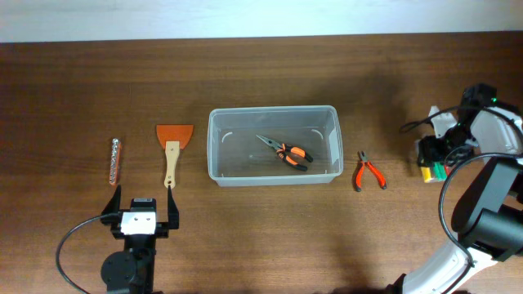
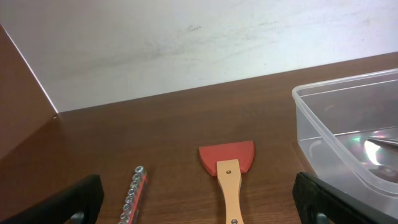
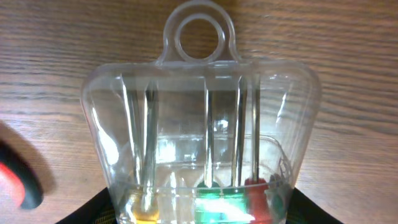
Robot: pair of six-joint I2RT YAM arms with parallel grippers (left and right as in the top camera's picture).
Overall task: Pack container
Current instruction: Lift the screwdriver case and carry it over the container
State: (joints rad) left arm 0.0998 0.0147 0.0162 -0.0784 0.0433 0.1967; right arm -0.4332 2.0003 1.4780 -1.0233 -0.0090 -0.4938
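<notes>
The container [image 1: 274, 111], a clear plastic bin, stands mid-table with orange-and-black pliers [image 1: 284, 152] inside; its corner shows in the left wrist view [image 2: 339, 93]. Far right, my right gripper [image 1: 431, 158] [image 3: 199, 210] is shut on a clear screwdriver pack [image 3: 202, 124] with yellow, green and red handles, a black finger [image 3: 93, 211] against each side. The pack is just above the table. My left gripper [image 1: 142, 194] [image 2: 199, 202] hangs wide open with nothing between its fingers, just in front of a red scraper [image 1: 173, 149] [image 2: 227, 163] and a socket rail [image 1: 116, 160] [image 2: 134, 191].
Small red-handled pliers [image 1: 368, 171] lie on the table between the container and the right arm; a red handle tip [image 3: 15, 180] shows at the left of the right wrist view. A white wall [image 2: 186, 43] borders the table's far edge.
</notes>
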